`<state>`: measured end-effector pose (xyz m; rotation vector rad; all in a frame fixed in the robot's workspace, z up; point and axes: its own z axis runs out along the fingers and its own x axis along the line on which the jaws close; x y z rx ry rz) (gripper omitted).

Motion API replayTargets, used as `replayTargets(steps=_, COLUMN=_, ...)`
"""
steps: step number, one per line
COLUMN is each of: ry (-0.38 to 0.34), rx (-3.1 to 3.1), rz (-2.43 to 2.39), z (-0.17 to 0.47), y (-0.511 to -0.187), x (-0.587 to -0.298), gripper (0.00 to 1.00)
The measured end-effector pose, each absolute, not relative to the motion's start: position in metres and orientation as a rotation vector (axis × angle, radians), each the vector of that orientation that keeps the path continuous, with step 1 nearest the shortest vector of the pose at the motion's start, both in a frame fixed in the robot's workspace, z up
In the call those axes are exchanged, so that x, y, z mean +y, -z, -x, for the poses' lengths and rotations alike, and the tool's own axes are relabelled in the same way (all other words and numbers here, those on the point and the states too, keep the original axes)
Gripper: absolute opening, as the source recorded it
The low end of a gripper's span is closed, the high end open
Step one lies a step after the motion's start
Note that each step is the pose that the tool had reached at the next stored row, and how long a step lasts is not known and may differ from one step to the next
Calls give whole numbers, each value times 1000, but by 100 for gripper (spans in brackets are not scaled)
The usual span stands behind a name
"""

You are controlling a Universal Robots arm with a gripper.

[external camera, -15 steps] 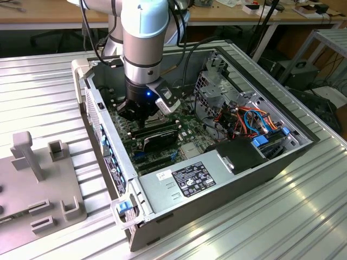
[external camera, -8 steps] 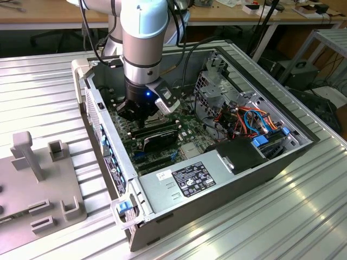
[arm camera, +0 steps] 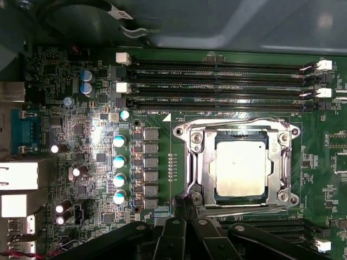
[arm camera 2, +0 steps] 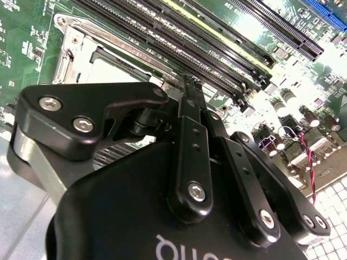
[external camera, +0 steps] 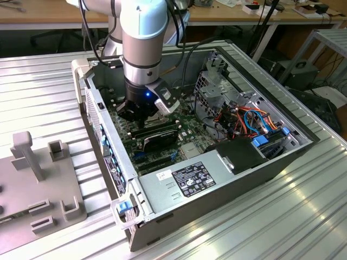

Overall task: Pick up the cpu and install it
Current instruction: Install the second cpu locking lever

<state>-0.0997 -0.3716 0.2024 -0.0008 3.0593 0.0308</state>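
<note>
The cpu [arm camera: 241, 168], a flat square chip with a pale grey top, lies inside the metal-framed socket [arm camera: 193, 162] on the green motherboard [arm camera: 97, 141]. In the first wrist view my gripper [arm camera: 183, 201] is at the socket frame's corner, beside the chip and not on it, with its black fingers pressed together and nothing between them. The second wrist view shows the same shut gripper [arm camera 2: 191, 86] just past the socket frame [arm camera 2: 73, 49]. In the exterior view the gripper [external camera: 133, 111] reaches down into the open computer case [external camera: 95, 108].
Long black memory slots [arm camera: 217, 86] run beside the socket. A power supply box [external camera: 190, 181] and coloured cables [external camera: 252, 119] fill the case toward the exterior view's right. A grey fixture with posts [external camera: 38, 179] stands on the ribbed metal table [external camera: 43, 86] at the exterior view's left.
</note>
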Motion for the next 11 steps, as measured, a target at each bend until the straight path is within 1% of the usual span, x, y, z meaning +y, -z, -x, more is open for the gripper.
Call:
replayTargets(steps=7, ry=-31, rx=3059, rz=1, z=100, y=-202, x=-371, gripper=11)
replayTargets(steps=11, ry=-19, rx=3059, rz=2, z=100, y=-202, x=-372, gripper=11)
